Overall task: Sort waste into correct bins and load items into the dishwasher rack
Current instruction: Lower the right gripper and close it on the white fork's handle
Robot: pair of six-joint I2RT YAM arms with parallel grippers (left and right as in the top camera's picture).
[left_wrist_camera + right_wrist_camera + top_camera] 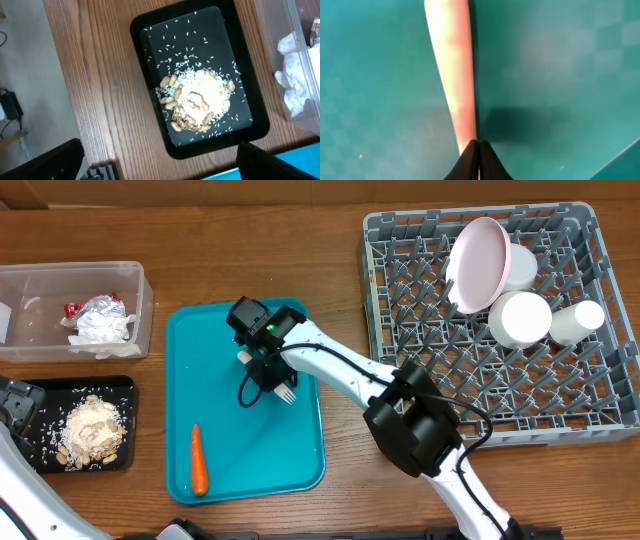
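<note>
Empty just above the white plastic utensil [285, 392], the right jaws are pressing together over the middle of the teal tray [300, 465]. The left jaws are hanging spread above the black tray [152, 65], near left, where the food scraps [197, 102] are lying heaped. 1 plate [478, 265], 2 bowls [520, 318] and 1 cup [578, 320] are sitting in the dishwasher rack [400, 240], far right. The napkin [100, 328] and foil wrapper [85, 308] are lying in the clear tub [140, 290], far left.
</note>
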